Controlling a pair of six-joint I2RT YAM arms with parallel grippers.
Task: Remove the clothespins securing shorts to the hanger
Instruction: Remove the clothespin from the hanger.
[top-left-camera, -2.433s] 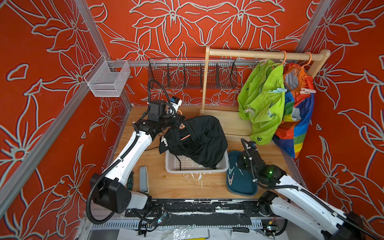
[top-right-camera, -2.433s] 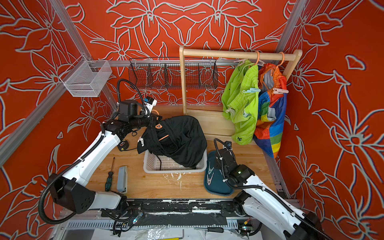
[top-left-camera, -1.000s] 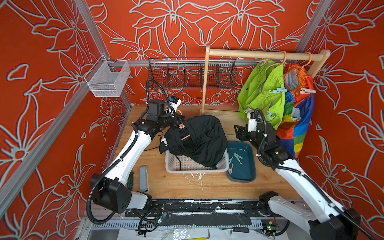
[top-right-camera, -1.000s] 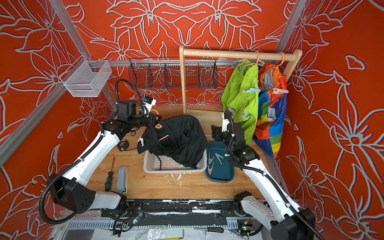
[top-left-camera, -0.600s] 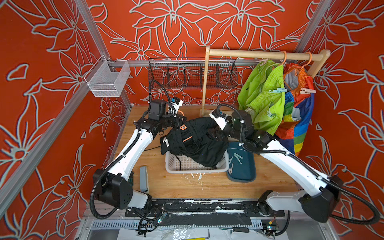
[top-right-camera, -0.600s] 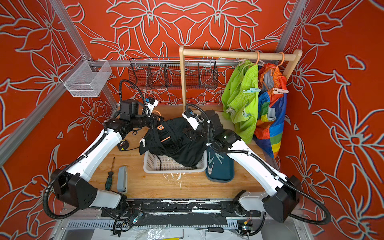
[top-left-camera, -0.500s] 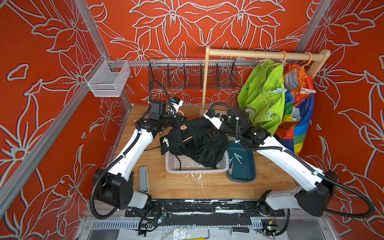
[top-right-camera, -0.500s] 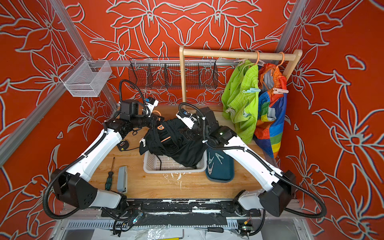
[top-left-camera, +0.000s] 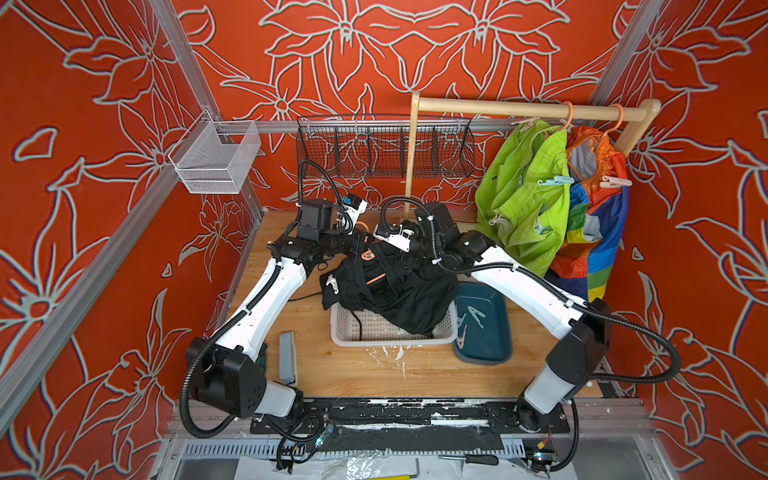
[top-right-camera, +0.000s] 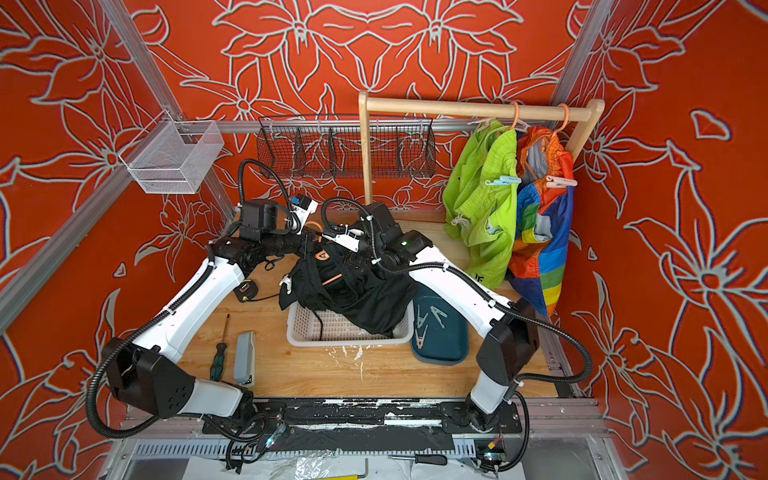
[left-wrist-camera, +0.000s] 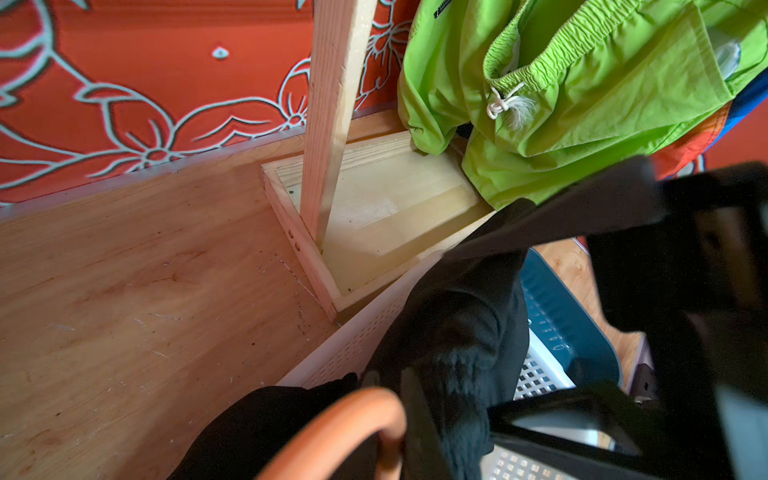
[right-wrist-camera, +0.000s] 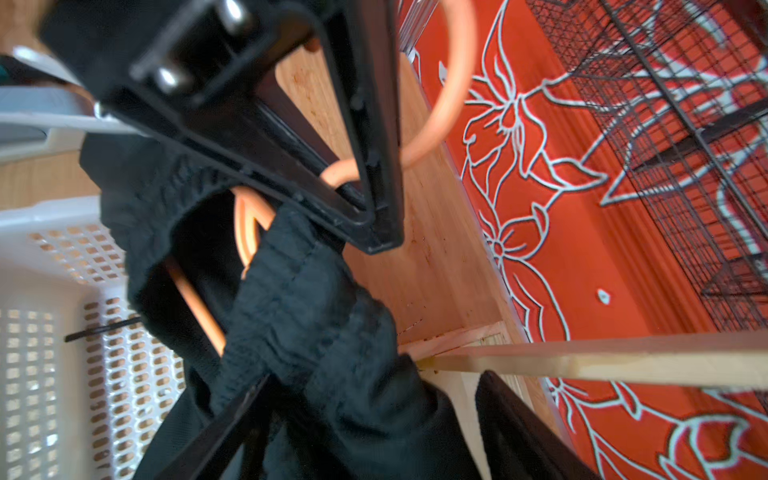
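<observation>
In both top views the right end effector (top-left-camera: 402, 261) is now up at the black shorts (top-left-camera: 395, 293), right beside the left end effector (top-left-camera: 354, 246). A short while ago the right arm was low over the teal tray (top-left-camera: 486, 345), so it has swung away from the tray and across to the shorts. Three clothespins (top-right-camera: 424, 321) lie loose in that tray. My guess is that one was just dropped off and the arm has come back to do more on this pair. The left arm has hardly moved. It keeps holding the black shorts up so they hang down into the white basket (top-left-camera: 374, 330). At the back, the green shorts (top-right-camera: 478, 216) and the rainbow shorts (top-right-camera: 544, 249) hang from the wooden rail (top-right-camera: 457, 110) just as before. A mint clothespin (top-right-camera: 503, 180) and a pink clothespin (top-right-camera: 561, 181) are clipped on them, so those two pairs are not done yet. In the left wrist view the hook of the orange hanger (left-wrist-camera: 345, 415) is very close. The black shorts (left-wrist-camera: 457, 328) drape over the basket wall, and a blurry dark shape past them looks like the other arm. In the right wrist view the left end effector (right-wrist-camera: 357, 195) is clenched on the orange hanger (right-wrist-camera: 245, 228). The right end effector (right-wrist-camera: 376, 376) has its fingers (right-wrist-camera: 216, 432) spread wide with the waistband between them, and it grips nothing. I cannot see any clothespin on the black shorts from here.
</observation>
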